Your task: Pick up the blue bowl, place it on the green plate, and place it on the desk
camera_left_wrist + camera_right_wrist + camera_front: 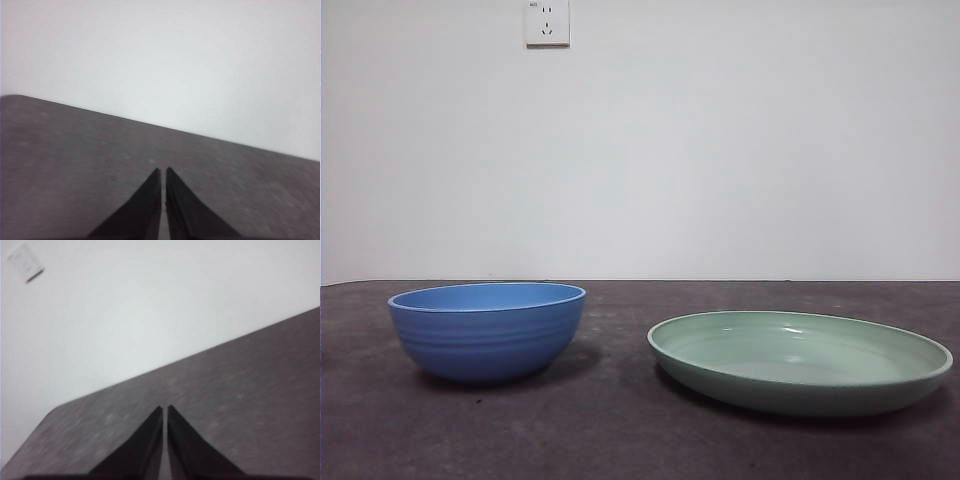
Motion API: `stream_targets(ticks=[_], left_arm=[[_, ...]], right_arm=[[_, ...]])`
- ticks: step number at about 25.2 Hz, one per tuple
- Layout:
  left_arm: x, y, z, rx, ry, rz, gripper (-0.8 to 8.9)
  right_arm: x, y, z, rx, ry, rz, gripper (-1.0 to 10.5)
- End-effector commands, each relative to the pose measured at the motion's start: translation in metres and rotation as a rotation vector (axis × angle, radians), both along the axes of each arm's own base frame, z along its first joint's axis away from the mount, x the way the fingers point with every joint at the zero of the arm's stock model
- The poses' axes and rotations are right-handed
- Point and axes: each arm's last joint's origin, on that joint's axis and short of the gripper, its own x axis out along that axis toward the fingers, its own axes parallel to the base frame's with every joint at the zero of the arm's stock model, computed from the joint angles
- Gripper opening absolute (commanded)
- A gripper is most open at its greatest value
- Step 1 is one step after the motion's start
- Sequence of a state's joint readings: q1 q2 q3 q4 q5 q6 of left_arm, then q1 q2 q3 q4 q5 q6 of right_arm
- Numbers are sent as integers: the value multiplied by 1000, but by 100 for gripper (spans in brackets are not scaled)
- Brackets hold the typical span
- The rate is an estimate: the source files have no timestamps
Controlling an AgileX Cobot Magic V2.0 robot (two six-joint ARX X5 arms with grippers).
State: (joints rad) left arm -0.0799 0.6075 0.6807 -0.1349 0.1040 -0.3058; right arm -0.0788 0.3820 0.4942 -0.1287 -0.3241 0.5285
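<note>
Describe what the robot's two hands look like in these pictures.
Only the wrist views show them. The left hand has two matte black jaws, flat-sided wedges tapering to narrow tips. The right hand looks the same: two plain black tapered jaws. No cables, markings or labels show on either, and the arms behind them are out of view.

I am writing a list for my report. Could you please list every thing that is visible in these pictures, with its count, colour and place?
blue bowl: one, medium blue, upright on the desk, apart from the plate.
green plate: one, pale mint green, on the desk beside the bowl, nothing on it.
desk: one, dark grey-brown, across all views.
wall socket: one, white, high on the white wall behind.
left gripper: one, black, jaws together, over bare desk.
right gripper: one, black, jaws together, over bare desk.
</note>
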Motion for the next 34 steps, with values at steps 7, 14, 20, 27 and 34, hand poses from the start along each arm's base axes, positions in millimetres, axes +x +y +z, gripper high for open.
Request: stream_targets(ticks=[7,14,20,27,34], left_arm=[[20,-13,28,-8,139,-196,17],[31,-26,20,-40,336,-412,17],[34,-36,11,-93,438,-630,19],[30,-41,7,-68,463,-689,36],[28,-45,6,-43,464,-717,198]], right_arm=[[29,9,41,-50,100,249,11],[39,28,57,-161,135,409,11],[37,41,63,-198,99,569,11],[31,44,51,-173,215,705,11],[28,43,45,-169,285,707,14]])
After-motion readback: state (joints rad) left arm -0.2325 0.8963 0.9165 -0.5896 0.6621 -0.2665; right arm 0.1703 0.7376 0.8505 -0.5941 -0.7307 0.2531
